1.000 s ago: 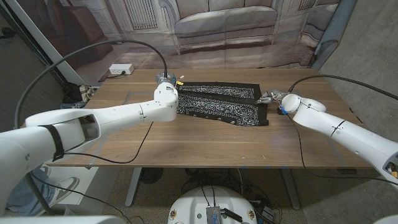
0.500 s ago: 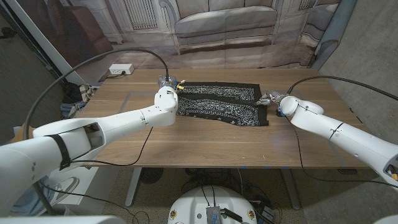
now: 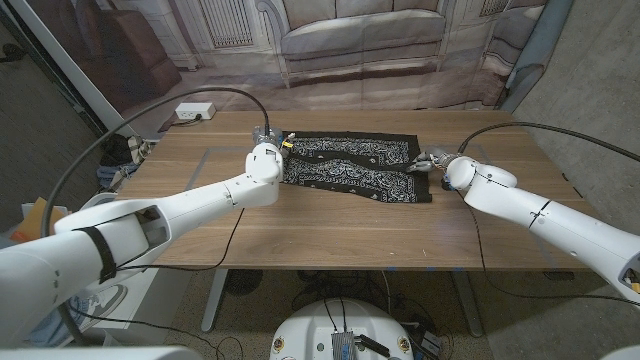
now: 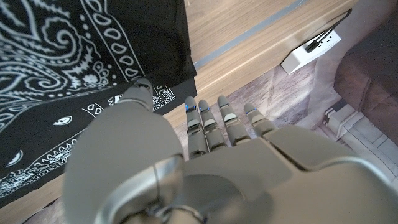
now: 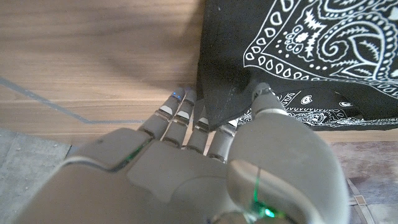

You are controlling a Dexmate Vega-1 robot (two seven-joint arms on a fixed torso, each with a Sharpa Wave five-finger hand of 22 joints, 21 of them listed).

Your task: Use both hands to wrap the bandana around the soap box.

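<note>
Head view: black paisley bandana [image 3: 355, 167] lies folded at the far middle of the wooden table [image 3: 330, 230], soap box not in view. Left hand [image 4: 186, 162] is at the bandana's left edge, right hand [image 5: 205, 162] pinches the opposite edge, likely to draw the soft printed cloth over

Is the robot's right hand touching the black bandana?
Touching. In the right wrist view the right hand pinches a corner of the bandana, the cloth edge caught between its thumb and fingers.
</note>
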